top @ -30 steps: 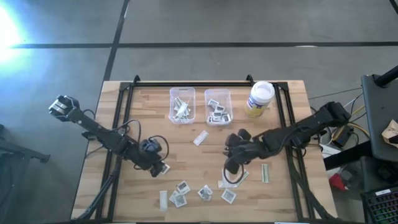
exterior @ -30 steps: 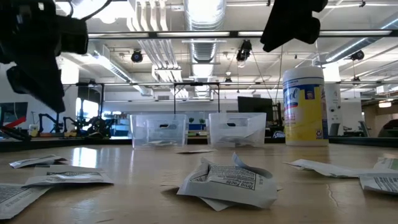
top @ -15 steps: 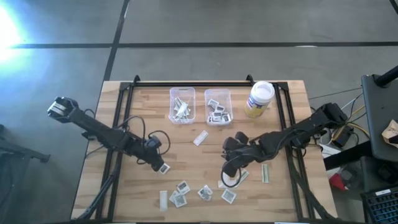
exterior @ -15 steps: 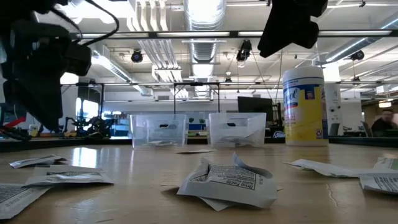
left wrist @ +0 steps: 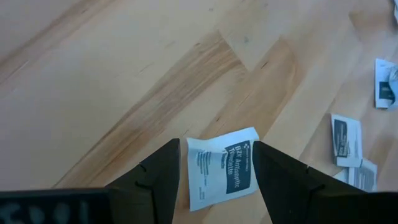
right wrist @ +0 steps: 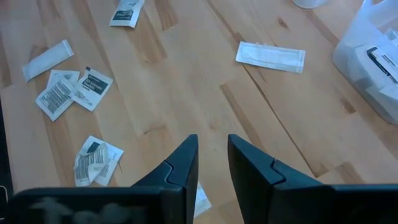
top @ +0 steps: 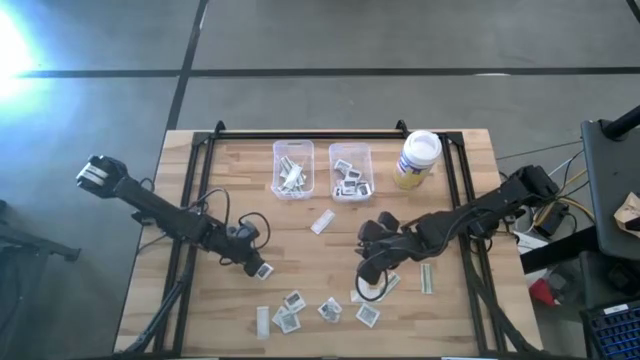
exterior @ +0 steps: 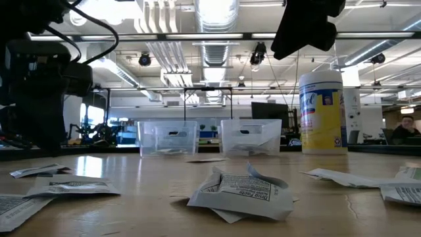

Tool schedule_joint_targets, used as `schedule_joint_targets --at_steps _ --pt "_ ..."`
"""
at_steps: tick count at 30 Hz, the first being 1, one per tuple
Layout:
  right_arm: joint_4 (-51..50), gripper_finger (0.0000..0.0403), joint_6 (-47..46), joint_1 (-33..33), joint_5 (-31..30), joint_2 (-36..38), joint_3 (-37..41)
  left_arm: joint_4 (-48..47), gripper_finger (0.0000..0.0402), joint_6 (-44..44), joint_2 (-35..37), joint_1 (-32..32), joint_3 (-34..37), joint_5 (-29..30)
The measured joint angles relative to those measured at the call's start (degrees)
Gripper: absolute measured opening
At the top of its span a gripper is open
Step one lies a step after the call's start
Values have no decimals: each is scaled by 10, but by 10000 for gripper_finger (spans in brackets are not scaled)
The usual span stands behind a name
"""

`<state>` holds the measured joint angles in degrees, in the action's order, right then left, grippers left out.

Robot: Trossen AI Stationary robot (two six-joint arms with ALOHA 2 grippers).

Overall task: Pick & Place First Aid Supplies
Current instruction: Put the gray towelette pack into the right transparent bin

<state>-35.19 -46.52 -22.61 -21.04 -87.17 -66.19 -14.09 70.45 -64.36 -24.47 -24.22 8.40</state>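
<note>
The wooden bench (top: 200,190) carries two clear bins (top: 293,168) near its far edge. The left end effector (left wrist: 216,163) is spread around a square white packet (left wrist: 222,167). The right end effector (right wrist: 212,158) is held partly parted, empty, above scattered packets (top: 328,308) near the front edge.

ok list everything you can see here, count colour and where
square packets: several, white with dark print, loose along the near edge of the table
long strips: about four loose, pale; one mid-table, others near the front
bins: two, clear, at the table's far edge, both holding packets
jar: one, yellowish with white lid, right of the bins
person: one, far right background of the low view
left gripper: dark, open, straddling a square packet left of centre
right gripper: dark, narrow gap, above the packets right of centre
</note>
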Motion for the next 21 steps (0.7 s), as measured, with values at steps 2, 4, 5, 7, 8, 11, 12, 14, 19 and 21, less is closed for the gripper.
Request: schedule_joint_targets --at_steps 2,4,5,7,8,11,12,14,19,21 --pt "0 86 0 0 0 0 0 0 193 -3 0 -1 1 0" --pt "1 84 0 0 0 0 0 0 193 -9 0 -1 1 0" --pt "1 83 0 0 0 1 0 0 193 -11 0 -1 1 0" --pt "2 78 0 0 0 1 0 1 193 -14 -2 -2 1 5" --pt "2 76 0 0 0 1 0 1 193 -16 -6 -3 1 8" --pt "2 70 0 0 0 1 0 2 193 -22 -29 -3 1 9" --pt "2 69 1 0 0 1 0 2 193 -22 -40 -3 1 9" --pt "3 68 2 0 0 1 0 4 193 -23 -60 -3 0 11" --pt "5 74 2 0 0 1 0 3 193 -14 -88 -3 -3 12" --pt "7 78 2 0 0 1 0 1 193 -10 -91 -3 -3 12"
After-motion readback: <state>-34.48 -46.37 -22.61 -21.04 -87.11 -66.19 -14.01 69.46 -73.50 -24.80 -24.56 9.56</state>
